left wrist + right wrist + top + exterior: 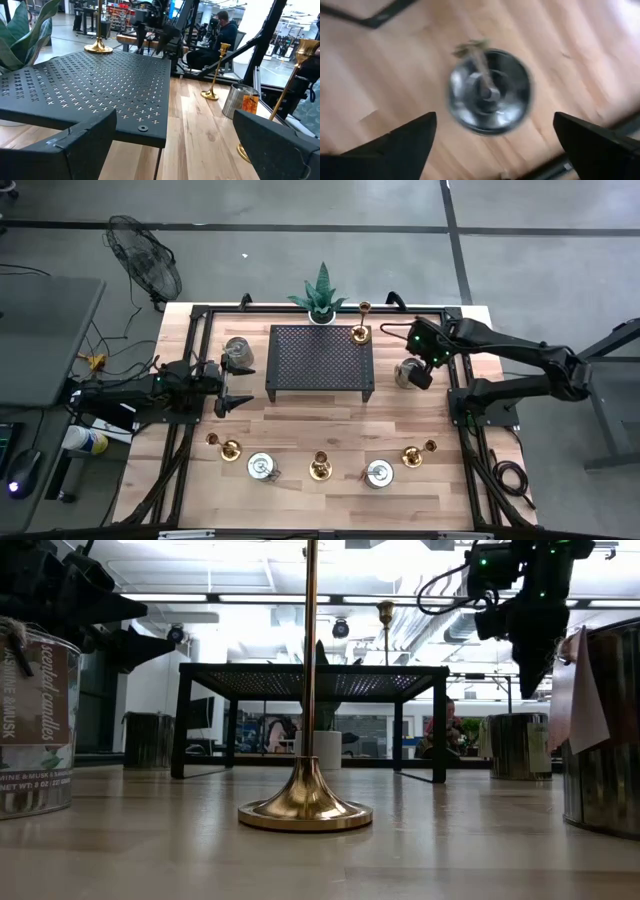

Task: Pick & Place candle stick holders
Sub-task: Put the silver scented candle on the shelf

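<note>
Candle stick holders stand scattered over the wooden worktop. Near its left edge a silvery round holder sits just beside the left gripper, whose fingers stand wide apart and hold nothing; this gripper points toward the black perforated rack in the middle of the worktop. Along the front edge runs a row: a brass holder standing upright, a silvery round one, an upright brass one, another silvery one and another brass holder standing upright. At the back edge a spiky green plant in a white pot stands behind the rack, and a tall brass holder stands on the rack's back right corner. Toward the right edge, the right gripper hangs over a silvery round holder; in the right wrist view this holder lies on the wood directly below, between the fingers, which are spread wide and not touching it. That picture is blurred, so the holder's detail is hard to make out. In the low view the near brass holder fills the centre, its top cut off, and two silvery ones are cut off at either side. Beyond the table, a seated person shows in the left wrist view.
</note>
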Robot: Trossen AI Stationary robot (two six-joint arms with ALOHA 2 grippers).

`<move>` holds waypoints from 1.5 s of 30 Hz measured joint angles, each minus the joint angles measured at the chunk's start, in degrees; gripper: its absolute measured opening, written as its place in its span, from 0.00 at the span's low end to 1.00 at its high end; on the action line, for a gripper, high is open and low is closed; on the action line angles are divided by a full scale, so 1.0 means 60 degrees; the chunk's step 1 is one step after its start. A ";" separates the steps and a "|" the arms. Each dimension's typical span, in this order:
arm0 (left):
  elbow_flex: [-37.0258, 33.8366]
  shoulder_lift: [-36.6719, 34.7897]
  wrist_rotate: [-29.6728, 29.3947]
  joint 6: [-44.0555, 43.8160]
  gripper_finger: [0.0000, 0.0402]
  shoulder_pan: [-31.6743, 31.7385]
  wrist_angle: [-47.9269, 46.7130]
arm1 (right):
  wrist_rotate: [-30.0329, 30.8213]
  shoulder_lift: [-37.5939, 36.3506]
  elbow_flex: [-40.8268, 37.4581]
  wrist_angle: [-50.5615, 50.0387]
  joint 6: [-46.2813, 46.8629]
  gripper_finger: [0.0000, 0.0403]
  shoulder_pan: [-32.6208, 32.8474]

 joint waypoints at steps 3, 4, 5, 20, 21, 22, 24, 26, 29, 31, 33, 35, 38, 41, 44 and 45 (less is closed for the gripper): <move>0.0000 0.0004 0.0001 0.0000 0.98 0.0000 0.0000 | -0.0673 0.0170 0.0000 0.0088 -0.0563 0.98 0.0004; 0.0000 0.0002 0.0000 0.0000 0.98 0.0002 0.0000 | -0.0687 0.0212 0.0000 0.0088 -0.0795 0.98 0.0004; 0.0000 0.0000 0.0002 0.0004 0.98 0.0004 0.0000 | -0.0575 0.0255 0.0000 0.0088 -0.1034 0.99 0.0001; 0.0004 0.0000 0.0001 0.0004 0.98 0.0004 0.0000 | 0.0022 0.0704 -0.0004 0.0314 -0.1946 0.99 -0.0127; 0.0004 0.0000 -0.0002 0.0004 0.98 0.0000 0.0000 | 0.0035 0.0704 -0.0004 0.0312 -0.1993 0.99 -0.0127; 0.0004 0.0000 0.0002 0.0004 0.98 0.0000 0.0000 | 0.0044 0.0704 -0.0012 0.0322 -0.2007 0.99 -0.0127; 0.0004 0.0000 -0.0001 0.0002 0.98 0.0001 0.0000 | 0.0108 0.0704 -0.0114 0.0415 -0.1971 0.99 -0.0127; 0.0004 0.0001 0.0000 0.0001 0.98 0.0001 0.0000 | 0.0112 0.0704 -0.0276 0.0473 -0.1967 0.99 -0.0127; 0.0004 0.0000 0.0001 0.0004 0.98 0.0000 0.0000 | 0.0244 0.0704 -0.0494 0.0810 -0.1953 0.99 -0.0124; 0.0004 0.0000 0.0002 0.0000 0.98 0.0000 0.0000 | 0.0364 0.0704 -0.0574 0.1032 -0.1942 0.99 -0.0126; 0.0004 0.0000 0.0001 0.0004 0.98 0.0003 0.0000 | 0.0327 0.0704 -0.0639 0.1161 -0.1940 0.99 -0.0127; 0.0004 0.0002 0.0000 0.0004 0.98 0.0000 0.0000 | 0.0129 0.0704 -0.0724 0.1178 -0.1937 0.99 -0.0127; 0.0004 0.0003 -0.0002 0.0001 0.98 0.0000 0.0000 | -0.0057 0.0704 -0.0914 0.1280 -0.1934 0.99 -0.0124; 0.0011 0.0004 0.0002 0.0004 0.98 0.0004 0.0000 | -0.0014 0.0704 -0.1173 0.1598 -0.1931 0.99 -0.0121; 0.0011 0.0001 -0.0001 0.0004 0.98 0.0004 0.0000 | -0.0011 0.0838 -0.1191 0.1663 -0.1933 0.99 -0.0146; 0.0011 0.0000 0.0002 0.0004 0.98 0.0000 0.0000 | -0.0023 0.0891 -0.1191 0.1662 -0.1934 0.99 -0.0168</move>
